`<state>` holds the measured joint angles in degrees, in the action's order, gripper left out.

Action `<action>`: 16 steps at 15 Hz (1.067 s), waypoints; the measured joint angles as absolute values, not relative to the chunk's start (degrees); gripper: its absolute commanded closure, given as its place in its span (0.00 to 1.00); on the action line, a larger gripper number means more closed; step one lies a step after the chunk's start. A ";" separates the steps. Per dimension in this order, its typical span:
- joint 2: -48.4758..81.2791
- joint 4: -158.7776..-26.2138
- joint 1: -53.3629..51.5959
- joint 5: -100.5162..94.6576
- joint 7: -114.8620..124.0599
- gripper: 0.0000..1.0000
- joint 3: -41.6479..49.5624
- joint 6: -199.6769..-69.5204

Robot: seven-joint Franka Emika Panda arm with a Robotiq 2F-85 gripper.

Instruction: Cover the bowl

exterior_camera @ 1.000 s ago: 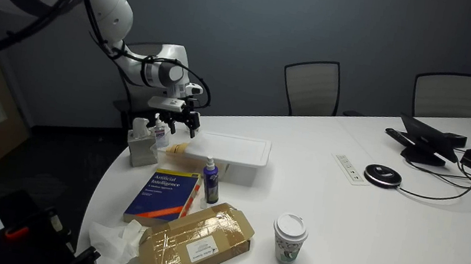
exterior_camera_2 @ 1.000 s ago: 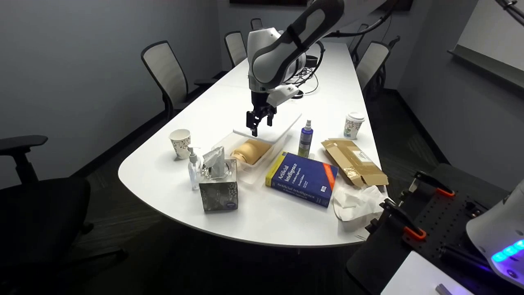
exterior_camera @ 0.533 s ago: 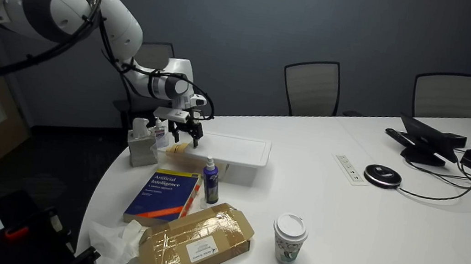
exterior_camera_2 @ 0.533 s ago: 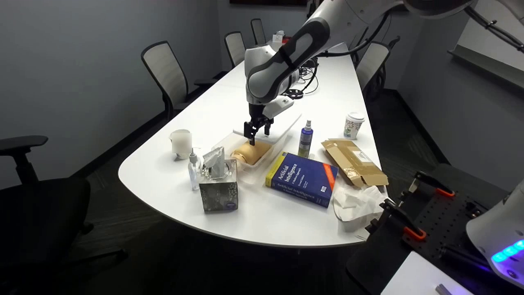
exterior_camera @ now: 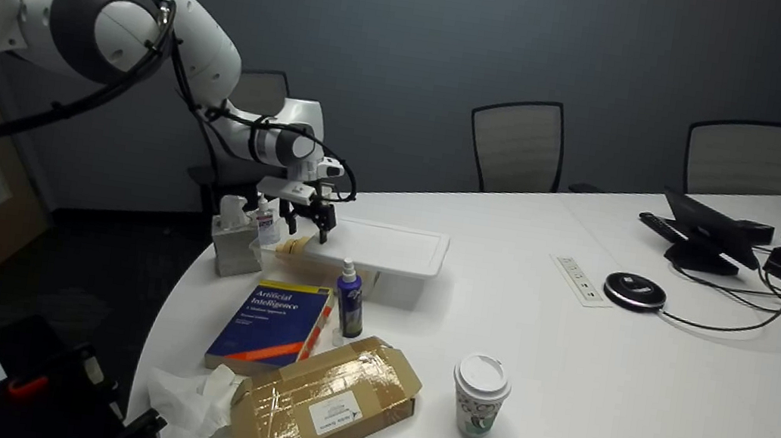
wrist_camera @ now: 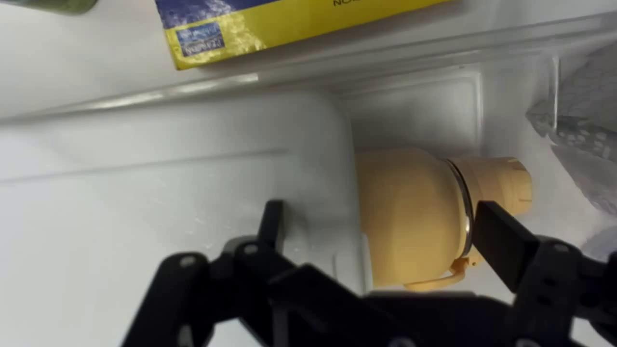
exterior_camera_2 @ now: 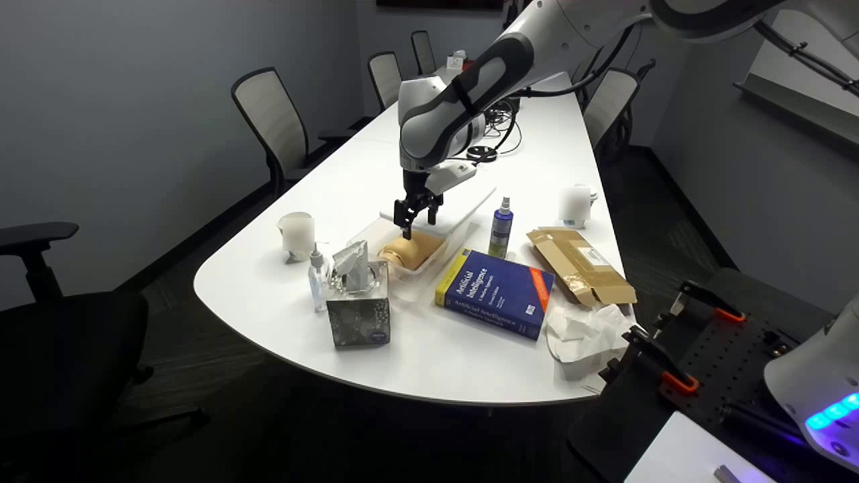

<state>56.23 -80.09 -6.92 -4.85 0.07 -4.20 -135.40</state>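
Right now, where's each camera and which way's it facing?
Exterior view: by a long side of the table, facing across to chairs; arm and pincer show.
Exterior view: off the table's rounded end, facing along it; arm, pincer, base show.
Wrist view: on the arm, facing down at lid and tub; pincer shows.
Both exterior views share the book and carton.

Near one book (exterior_camera_2: pixel 496 292) are counted one clear container (wrist_camera: pixel 419 108), one white lid (exterior_camera: pixel 386 247), one tan bottle (wrist_camera: pixel 409 221), one spray bottle (exterior_camera_2: pixel 500 229), one cardboard box (exterior_camera: pixel 368 380), one crumpled white wad (exterior_camera_2: pixel 587 332), one tissue box (exterior_camera_2: pixel 360 314) and one pump bottle (exterior_camera_2: pixel 317 283). Well apart from it, two paper cups (exterior_camera: pixel 478 399) and at least five chairs (exterior_camera_2: pixel 274 121) are seen, the farthest unclearly.
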 measured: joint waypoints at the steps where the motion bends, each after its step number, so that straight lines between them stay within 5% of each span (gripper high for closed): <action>1: 56.29 -80.00 -6.79 -4.43 -0.37 0.00 -4.68 -135.33; 16: 59.23 -79.20 -6.71 -2.45 -4.44 0.00 -10.27 -133.61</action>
